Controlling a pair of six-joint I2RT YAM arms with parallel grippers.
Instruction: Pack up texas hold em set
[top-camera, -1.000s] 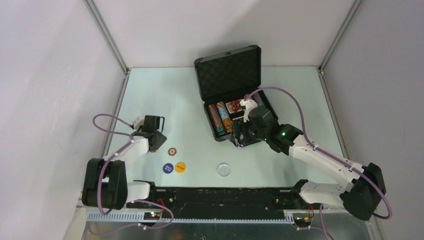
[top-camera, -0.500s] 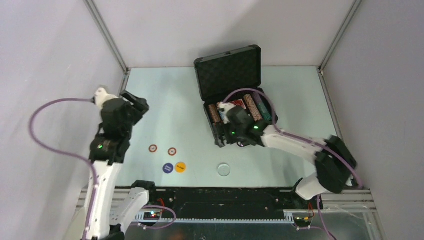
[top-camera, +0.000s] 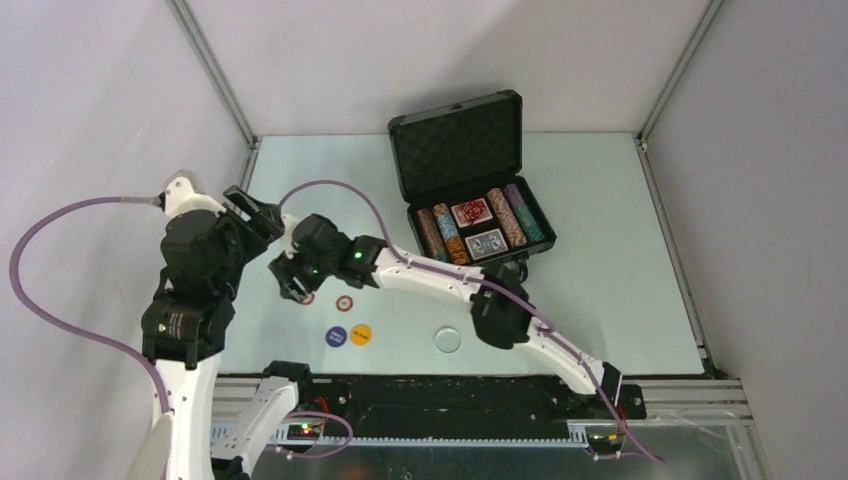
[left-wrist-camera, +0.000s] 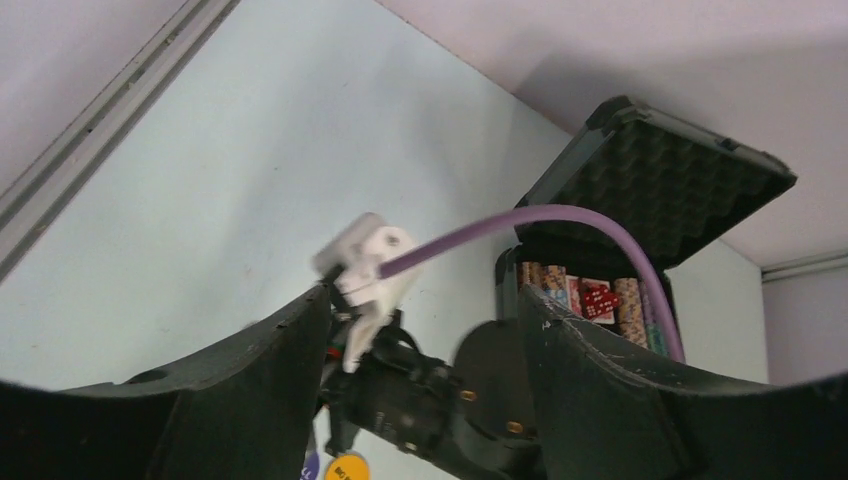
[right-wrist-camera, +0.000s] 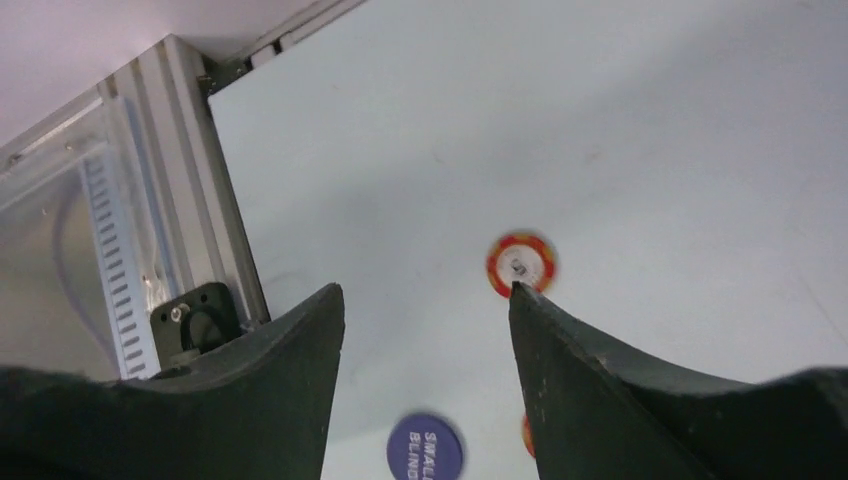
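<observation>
1. The black case (top-camera: 458, 148) sits open at the back of the table (top-camera: 600, 230), with its lid standing up. Inside are rows of striped chips (top-camera: 508, 215), a red card deck (top-camera: 470, 212), a blue card deck (top-camera: 487, 243) and some red dice (left-wrist-camera: 598, 298).
2. Some pieces are not packed yet. They lie flat on the table, well apart from the case. They are a red chip (right-wrist-camera: 521, 265), a second red chip (top-camera: 344, 303), a blue small blind button (top-camera: 336, 336), a yellow button (top-camera: 361, 334) and a clear round disc (top-camera: 448, 340).
3. I think the step in hand is picking up the loose pieces, starting with the red chip.
4. The right arm reaches far across to the left side. The right gripper (right-wrist-camera: 425, 300) hangs over the table there. Its fingers are apart and nothing is between them. The red chip lies just by the tip of one finger, not in the gap.
5. The left gripper (left-wrist-camera: 422, 300) is lifted up high on the left. Its fingers are apart too, and it holds nothing.
6. Next, I think the right gripper needs to slide a little sideways so the red chip sits in the gap. Then it should go down to the table and pinch the chip by its edges.
7. The chip is thin and flat, so the fingers must get very low or it may slip out.
8. After that, the chip needs a long ride back to the case.
</observation>
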